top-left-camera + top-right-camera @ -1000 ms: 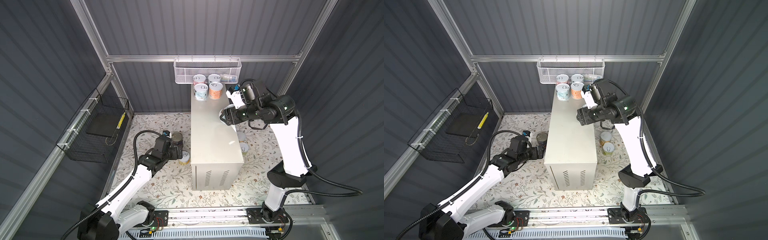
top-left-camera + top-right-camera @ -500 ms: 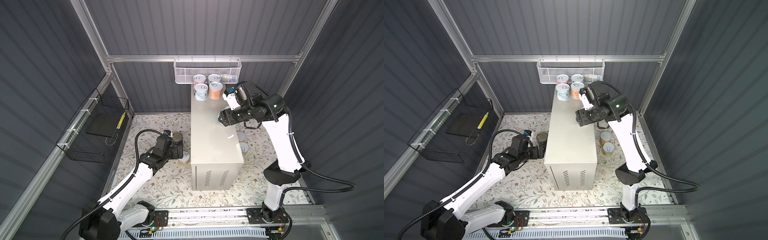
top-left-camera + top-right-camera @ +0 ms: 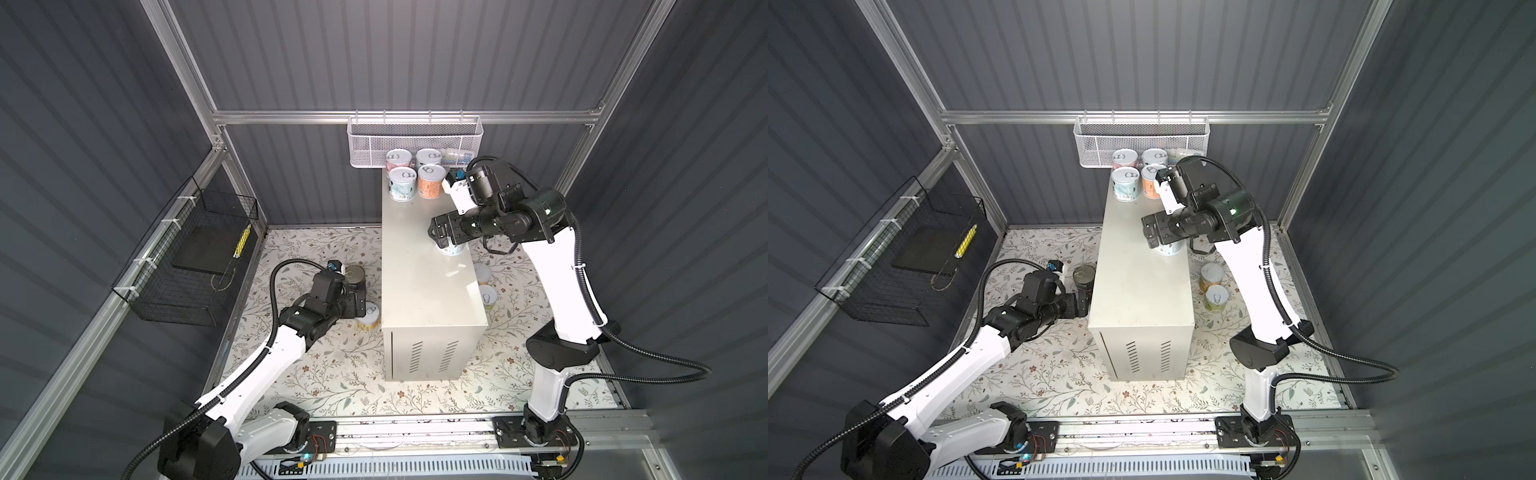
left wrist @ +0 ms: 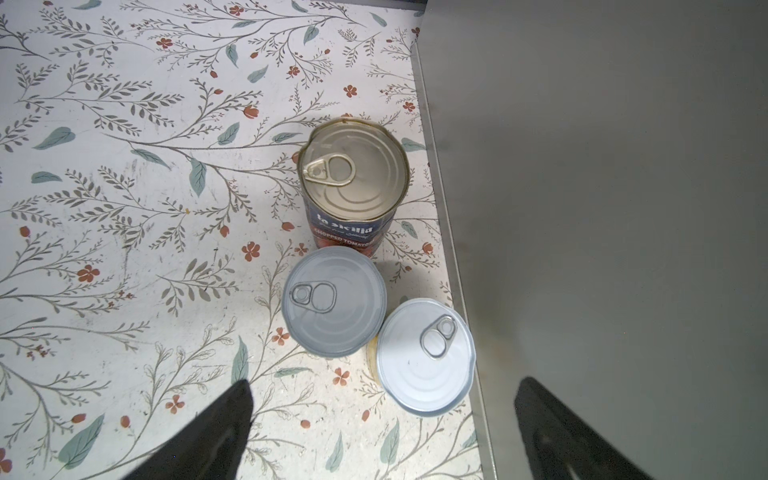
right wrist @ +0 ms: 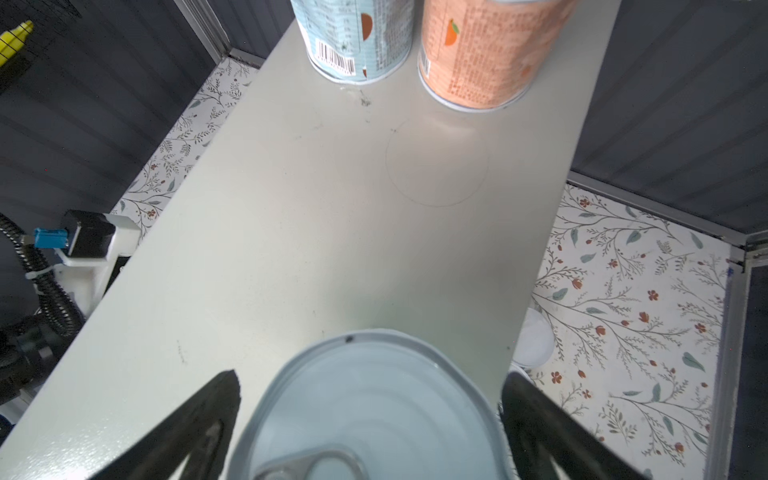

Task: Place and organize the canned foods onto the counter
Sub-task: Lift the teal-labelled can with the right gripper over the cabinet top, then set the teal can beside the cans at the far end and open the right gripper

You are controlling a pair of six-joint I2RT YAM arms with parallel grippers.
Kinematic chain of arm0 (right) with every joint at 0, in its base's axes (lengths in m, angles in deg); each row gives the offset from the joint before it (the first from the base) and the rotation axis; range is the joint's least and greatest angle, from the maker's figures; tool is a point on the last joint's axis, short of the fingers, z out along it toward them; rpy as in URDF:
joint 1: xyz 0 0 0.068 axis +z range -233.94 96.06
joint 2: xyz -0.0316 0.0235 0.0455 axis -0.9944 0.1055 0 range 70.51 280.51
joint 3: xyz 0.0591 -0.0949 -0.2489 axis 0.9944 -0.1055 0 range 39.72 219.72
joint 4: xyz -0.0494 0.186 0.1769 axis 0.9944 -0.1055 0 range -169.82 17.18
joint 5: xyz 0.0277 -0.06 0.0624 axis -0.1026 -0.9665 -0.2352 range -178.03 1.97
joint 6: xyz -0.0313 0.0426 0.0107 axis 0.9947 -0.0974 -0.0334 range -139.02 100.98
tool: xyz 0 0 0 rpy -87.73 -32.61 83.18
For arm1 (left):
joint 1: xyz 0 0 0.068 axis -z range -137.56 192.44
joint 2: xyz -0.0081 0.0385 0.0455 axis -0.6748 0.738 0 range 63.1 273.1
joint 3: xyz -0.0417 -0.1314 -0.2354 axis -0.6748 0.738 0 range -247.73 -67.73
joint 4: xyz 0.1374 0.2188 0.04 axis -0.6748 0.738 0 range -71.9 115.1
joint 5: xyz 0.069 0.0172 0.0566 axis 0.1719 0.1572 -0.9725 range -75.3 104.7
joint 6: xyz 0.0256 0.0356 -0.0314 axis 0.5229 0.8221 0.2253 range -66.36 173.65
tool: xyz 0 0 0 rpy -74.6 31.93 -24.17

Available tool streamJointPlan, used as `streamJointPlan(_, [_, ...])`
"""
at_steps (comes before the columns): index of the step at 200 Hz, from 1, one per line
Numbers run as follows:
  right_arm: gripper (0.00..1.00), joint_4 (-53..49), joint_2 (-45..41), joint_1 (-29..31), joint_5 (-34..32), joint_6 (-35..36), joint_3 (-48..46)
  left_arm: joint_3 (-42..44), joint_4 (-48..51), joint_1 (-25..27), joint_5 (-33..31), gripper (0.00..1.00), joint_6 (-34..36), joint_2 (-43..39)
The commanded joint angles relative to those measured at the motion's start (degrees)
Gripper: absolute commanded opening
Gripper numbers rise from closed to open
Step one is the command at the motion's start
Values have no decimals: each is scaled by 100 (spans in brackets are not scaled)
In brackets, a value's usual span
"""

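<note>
The right gripper's [image 5: 372,376] spread jaws straddle the upright pale-blue, silver-lidded tin [image 5: 365,419] at the cream metal counter's [image 5: 291,208] right edge, while the left gripper [image 4: 385,383], also spread, faces the silver-lidded floor tins [image 4: 334,301].

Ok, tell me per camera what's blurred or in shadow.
Right wrist view: the can between the fingers is soft, too close to the lens; the counter top is sharp. Left wrist view: the floor cans are crisp, the counter's side is shaded grey. Both top views: evenly lit, sharp throughout.
</note>
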Motion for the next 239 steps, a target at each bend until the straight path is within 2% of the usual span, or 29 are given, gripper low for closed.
streamJointPlan(1, [99, 316, -486, 43, 101, -88, -256, -213, 182, -46, -90, 99, 142, -123])
streamJointPlan(45, [99, 686, -1508, 150, 59, -206, -1595, -181, 175, -46, -126, 100, 103, -158])
streamJointPlan(80, [96, 1385, -2430, 193, 195, -350, -3112, -127, 174, -46, -133, 100, 50, -209])
streamJointPlan(92, [89, 1560, -2606, 198, 213, -359, -3476, -119, 184, -46, -127, 99, 38, -197])
streamJointPlan(106, [70, 1748, -2717, 180, 179, -369, -3789, -136, 181, -46, -103, 99, 18, -170])
streamJointPlan(115, [68, 1874, -2740, 174, 135, -388, -3931, -145, 174, -46, -81, 100, 12, -131])
streamJointPlan(130, [67, 2121, -2736, 135, 61, -370, -4116, -184, 171, -46, -72, 100, 19, -75])
streamJointPlan(154, [59, 2521, -2633, 27, -120, -369, -4311, -215, 154, -46, -59, 99, 19, -22])
streamJointPlan(197, [59, 3263, -2321, -231, 144, -262, -4369, -132, 138, -46, -72, 100, 2, -22])
streamJointPlan(239, [62, 3530, -1685, -495, 263, -269, -3875, -119, 85, -46, -12, 99, -24, 66])
